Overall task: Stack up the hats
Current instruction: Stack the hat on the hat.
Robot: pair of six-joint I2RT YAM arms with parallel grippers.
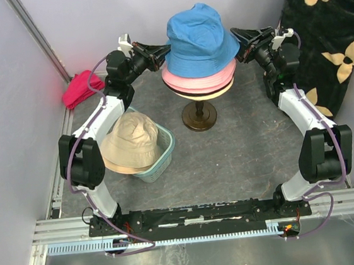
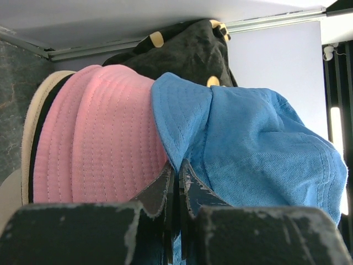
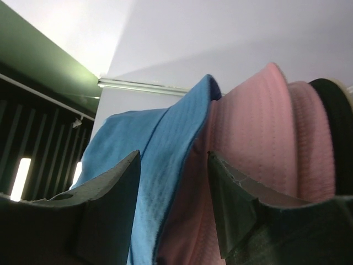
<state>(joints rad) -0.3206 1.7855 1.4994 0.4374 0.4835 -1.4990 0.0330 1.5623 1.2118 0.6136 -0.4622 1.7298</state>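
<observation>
A blue hat [image 1: 195, 39] sits on top of a pink hat [image 1: 200, 78] on the stand in the middle. A black hat [image 3: 331, 138] shows as a dark band under the pink one. My left gripper [image 1: 161, 53] is at the stack's left side, shut on the blue hat's brim [image 2: 179, 127]. At the right side my right gripper [image 1: 238, 37] is open; the blue brim [image 3: 165, 165] hangs between its fingers, apart from both. A beige hat [image 1: 130, 140] lies in the teal basket [image 1: 161, 162] at the left.
The stack rests on a cream head over a dark round stand [image 1: 199, 116]. A magenta-red cloth bundle [image 1: 80, 89] lies at the back left by the wall. A black fabric with cream flowers [image 1: 328, 34] fills the back right corner.
</observation>
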